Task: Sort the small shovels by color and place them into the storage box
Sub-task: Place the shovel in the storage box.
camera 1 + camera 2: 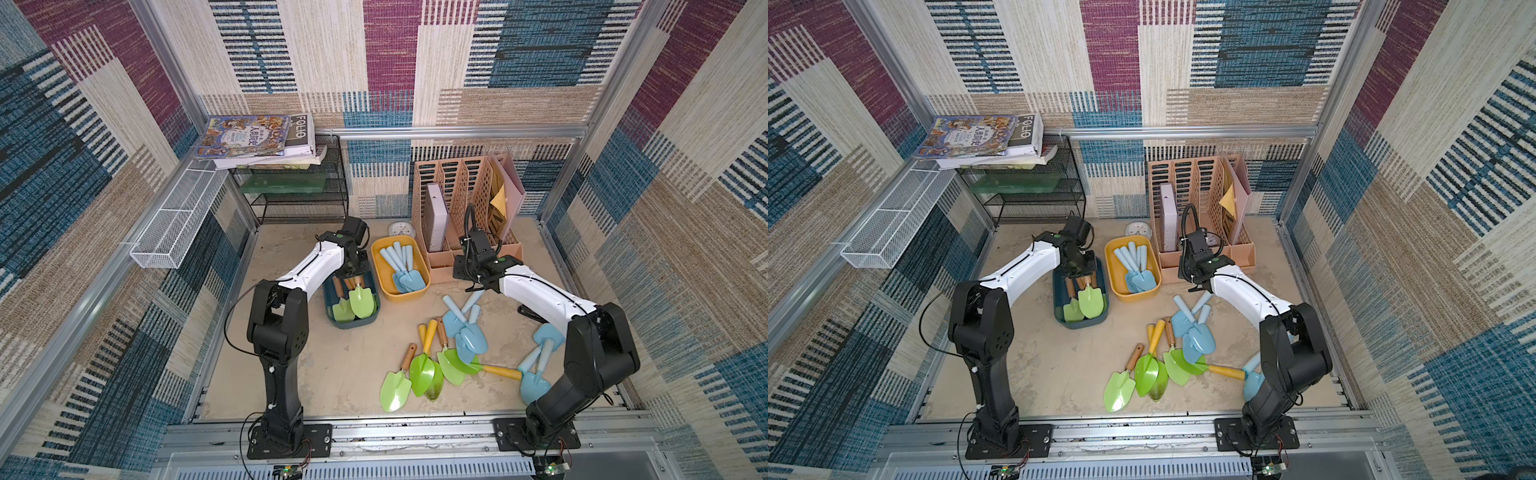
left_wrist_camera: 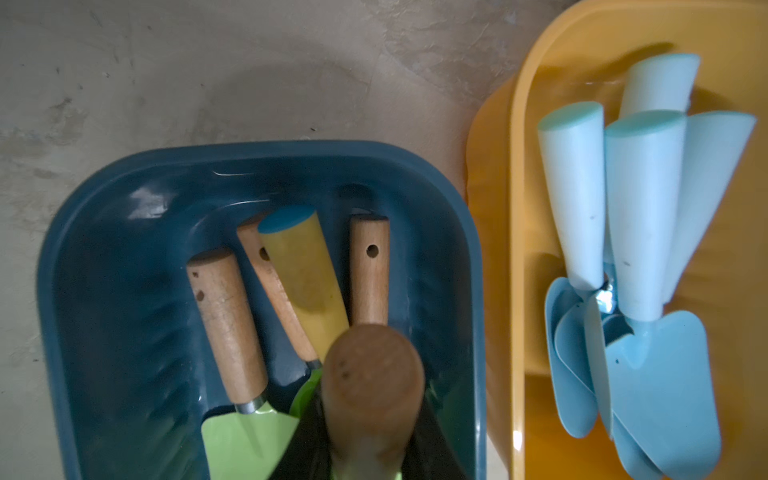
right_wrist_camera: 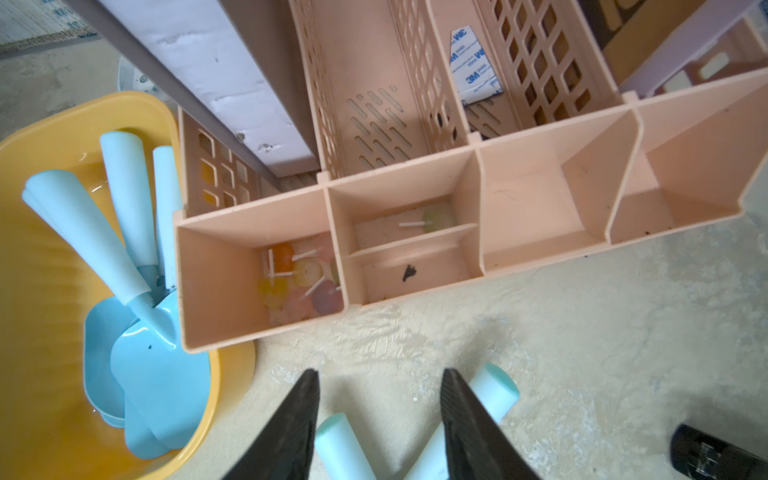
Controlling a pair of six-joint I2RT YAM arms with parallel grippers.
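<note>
A mustard-yellow plastic tub [image 1: 406,296] stands on the beige surface [image 1: 332,374]. It holds a fan of pale blue plastic shovels [image 1: 405,274], blades toward the robot.

Just beside it, on the left arm's side, sits a dark teal plastic tub [image 1: 351,324]. This one holds green-bladed shovels [image 2: 226,316] with brown wooden handles, plus one with a yellow handle [image 2: 305,274]. The left arm's jaws are over that teal tub, clamped on the brown wooden handle of a green-bladed shovel [image 2: 374,374]. Its blade [image 1: 362,301] shows above the others in both top views.

On the yellow tub's other side, the right arm's jaws hang with fingers [image 3: 297,424] apart, holding nothing. Below them are the handles of loose pale blue shovels [image 3: 340,446] lying on the surface.

Nearer the robot than the yellow tub lies the unsorted heap. There, green shovels with wooden or yellow handles [image 1: 424,370] overlap more blue ones [image 1: 471,334].

A pink slotted file organiser [image 1: 469,187] stands just beside the yellow tub, on its far right.
</note>
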